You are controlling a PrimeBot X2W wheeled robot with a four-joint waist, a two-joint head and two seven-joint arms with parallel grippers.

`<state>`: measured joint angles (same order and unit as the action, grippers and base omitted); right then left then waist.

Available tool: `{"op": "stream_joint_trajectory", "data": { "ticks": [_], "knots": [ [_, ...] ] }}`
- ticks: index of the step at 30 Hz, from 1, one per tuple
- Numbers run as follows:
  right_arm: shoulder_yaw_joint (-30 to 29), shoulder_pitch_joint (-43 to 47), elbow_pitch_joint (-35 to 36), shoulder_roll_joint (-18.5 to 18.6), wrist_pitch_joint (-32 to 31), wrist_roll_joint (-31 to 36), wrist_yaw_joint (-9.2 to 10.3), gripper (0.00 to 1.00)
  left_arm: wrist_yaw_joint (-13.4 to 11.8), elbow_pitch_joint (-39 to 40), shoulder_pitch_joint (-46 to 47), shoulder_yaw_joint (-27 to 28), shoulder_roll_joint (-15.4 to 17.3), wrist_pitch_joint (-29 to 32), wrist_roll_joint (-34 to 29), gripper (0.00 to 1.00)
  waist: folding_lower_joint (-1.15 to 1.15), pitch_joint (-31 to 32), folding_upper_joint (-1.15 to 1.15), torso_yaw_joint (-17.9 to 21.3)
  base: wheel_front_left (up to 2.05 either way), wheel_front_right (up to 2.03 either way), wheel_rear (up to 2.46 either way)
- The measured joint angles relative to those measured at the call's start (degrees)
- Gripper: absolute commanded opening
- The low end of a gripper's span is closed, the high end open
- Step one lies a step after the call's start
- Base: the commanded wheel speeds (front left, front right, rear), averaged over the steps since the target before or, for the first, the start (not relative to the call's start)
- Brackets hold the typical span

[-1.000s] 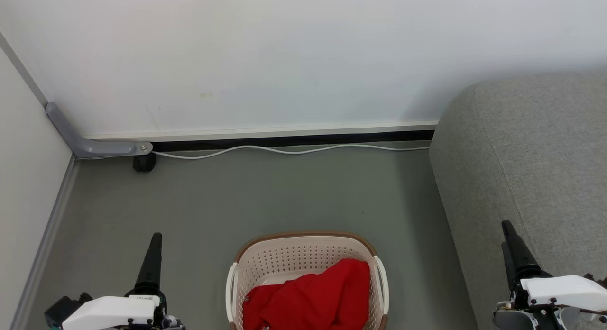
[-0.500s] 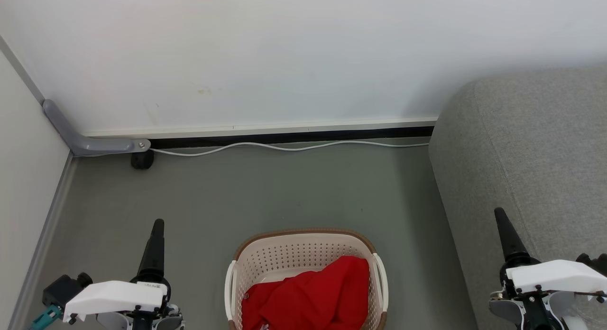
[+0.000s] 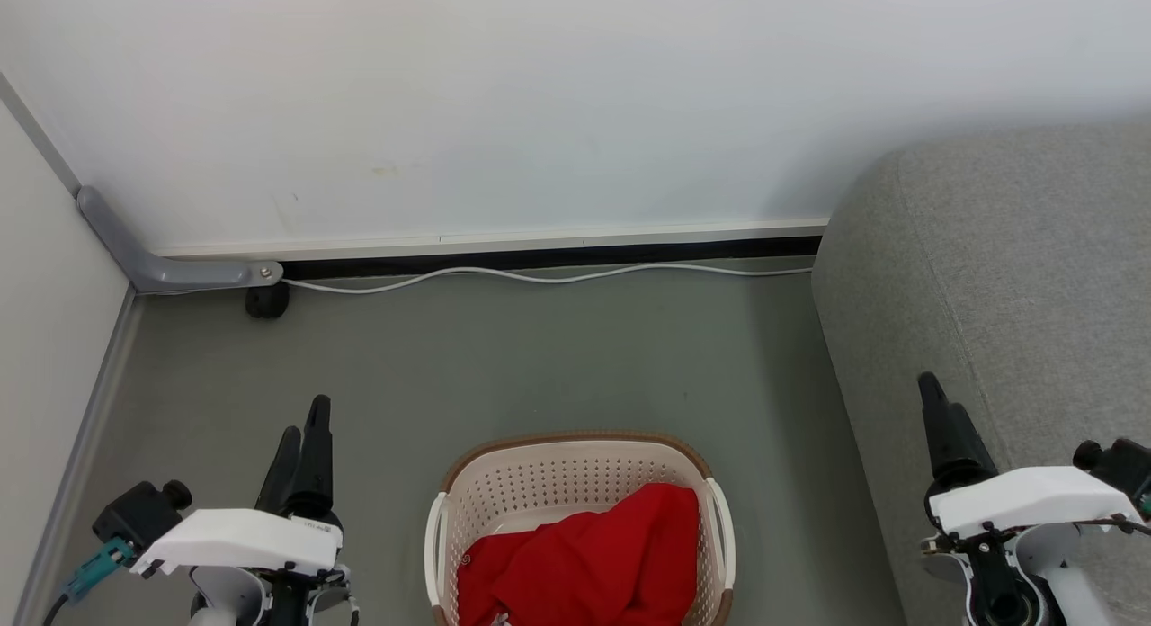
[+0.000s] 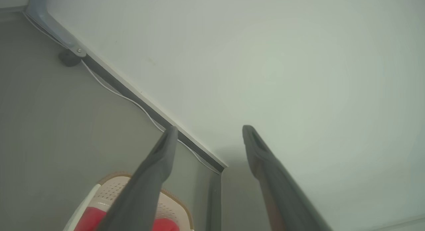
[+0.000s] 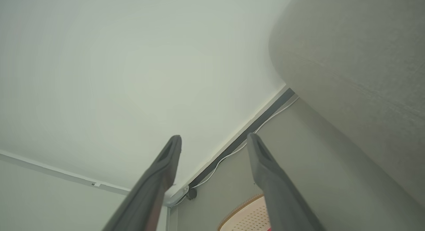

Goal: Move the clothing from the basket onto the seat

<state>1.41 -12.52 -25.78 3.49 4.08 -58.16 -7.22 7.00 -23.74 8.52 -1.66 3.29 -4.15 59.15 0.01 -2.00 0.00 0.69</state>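
The cream basket (image 3: 575, 446) with a brown rim stands on the floor at the bottom centre of the head view. Red clothing (image 3: 584, 563) lies crumpled inside it. The grey fabric seat (image 3: 1007, 275) rises along the right side. My left gripper (image 3: 306, 416) hovers left of the basket, open and empty. My right gripper (image 3: 937, 394) is open and empty in front of the seat's edge. The left wrist view has the left gripper (image 4: 210, 128) open above the basket (image 4: 109, 192) and clothing (image 4: 88, 221). In the right wrist view the right gripper (image 5: 214, 137) stands open beside the seat (image 5: 358, 75) and the basket (image 5: 245, 217).
A white cable (image 3: 539, 278) runs along the dark baseboard at the foot of the white wall. A grey bracket (image 3: 171, 271) with a black caster (image 3: 267, 300) sits in the left corner by a side panel. Grey floor (image 3: 539, 365) lies between wall and basket.
Both grippers have crept up the head view, away from me. The left gripper has turned so both fingers show. The view itself shifted slightly. Basket and clothing stay put.
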Motion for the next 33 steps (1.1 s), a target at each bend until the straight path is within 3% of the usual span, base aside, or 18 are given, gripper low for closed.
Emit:
{"op": "stream_joint_trajectory", "data": {
  "ticks": [33],
  "knots": [
    [4.0,-7.2,-7.2,1.0,5.1,23.7,-0.01,1.0,0.1,-5.5,5.2,-1.7,0.9,-5.5,-28.2,1.0,0.0,-0.7,0.0,0.0,0.0,0.0,0.0]
  ]
}}
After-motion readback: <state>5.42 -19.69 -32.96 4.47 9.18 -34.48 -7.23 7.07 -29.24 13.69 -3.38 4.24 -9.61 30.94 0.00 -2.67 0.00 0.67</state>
